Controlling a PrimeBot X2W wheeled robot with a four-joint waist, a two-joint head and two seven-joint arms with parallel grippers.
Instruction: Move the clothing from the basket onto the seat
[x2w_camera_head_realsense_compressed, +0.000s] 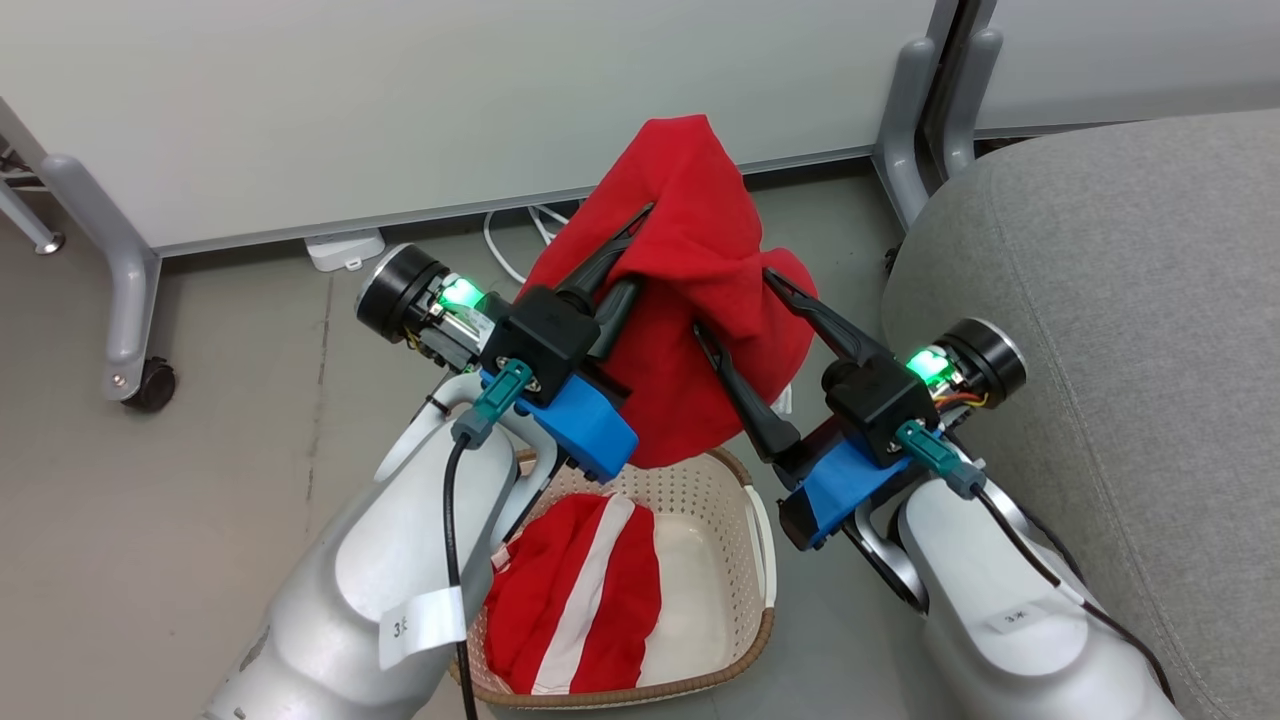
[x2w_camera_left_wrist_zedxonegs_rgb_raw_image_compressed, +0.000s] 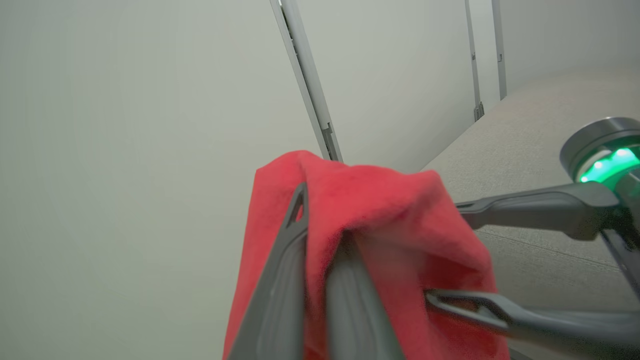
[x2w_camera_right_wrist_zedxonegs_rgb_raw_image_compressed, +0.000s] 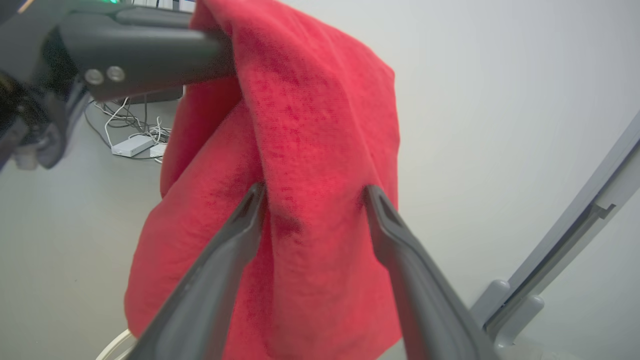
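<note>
Two grippers (x2w_camera_head_realsense_compressed: 640, 245) (x2w_camera_head_realsense_compressed: 733, 300), two garments (x2w_camera_head_realsense_compressed: 690, 180) (x2w_camera_head_realsense_compressed: 580, 600), one basket (x2w_camera_head_realsense_compressed: 715, 500).

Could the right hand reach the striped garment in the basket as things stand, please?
Probably not directly: the plain red garment, pinched in the left hand, hangs against the right hand's open fingers, above the basket.

The left end effector (x2w_camera_head_realsense_compressed: 640, 250) is clamped on the red garment (x2w_camera_head_realsense_compressed: 690, 180); the right end effector (x2w_camera_head_realsense_compressed: 732, 300) is spread wide.
</note>
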